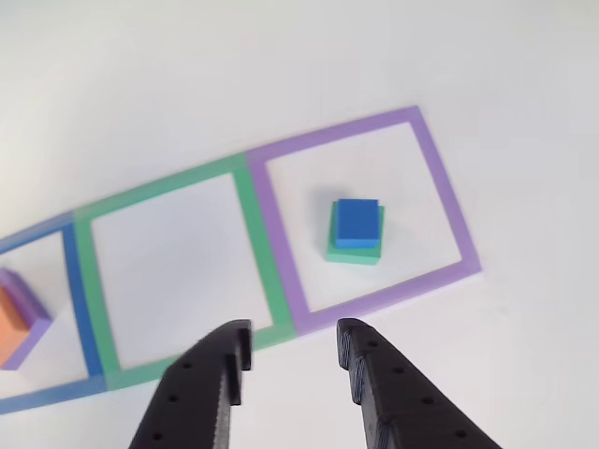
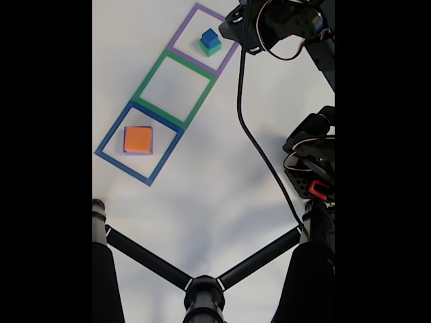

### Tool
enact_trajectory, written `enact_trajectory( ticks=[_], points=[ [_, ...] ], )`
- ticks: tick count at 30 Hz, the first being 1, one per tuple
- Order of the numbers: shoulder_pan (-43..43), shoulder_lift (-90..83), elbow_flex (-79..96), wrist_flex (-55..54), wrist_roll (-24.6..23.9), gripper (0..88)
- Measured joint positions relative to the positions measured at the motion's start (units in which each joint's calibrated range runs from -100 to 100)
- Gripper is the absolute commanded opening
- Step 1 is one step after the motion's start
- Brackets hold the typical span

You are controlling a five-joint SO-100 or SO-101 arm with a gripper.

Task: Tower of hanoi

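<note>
Jaws (image 1: 293, 360) of mine hang spread and empty above the white tabletop (image 1: 524, 355), just short of the purple outline (image 1: 447, 196). Inside that outline the blue block (image 1: 357, 223) sits on the green block (image 1: 354, 249). Past the bare green outline (image 1: 86, 271), the orange block (image 2: 138, 138) rests on the purple block (image 1: 28, 309) within the blue outline (image 2: 111, 138).

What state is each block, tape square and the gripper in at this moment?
blue block: stacked on the green block, inside the purple square.
green block: flat on the table, under blue.
orange block: stacked on purple, inside the blue square.
purple block: under orange.
green tape square: nothing inside.
gripper: open, holding nothing.
</note>
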Motion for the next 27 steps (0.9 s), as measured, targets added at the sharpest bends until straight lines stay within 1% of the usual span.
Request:
enact_trajectory(
  ticks=[3,6,13,20,22,27],
  points=[
    [3.79,-2.35,11.01,-9.18,0.00,20.7],
    [5.64,-4.53,21.76,-19.15,0.00,24.3],
    [9.72,-5.96,43.53,-45.27,0.39,26.6],
    [12.44,-4.20,54.88,-62.76,0.39,29.2],
    [12.63,-2.18,56.95,-67.51,0.39,30.8],
    [12.83,3.86,60.47,-79.22,0.39,31.5]
  ],
)
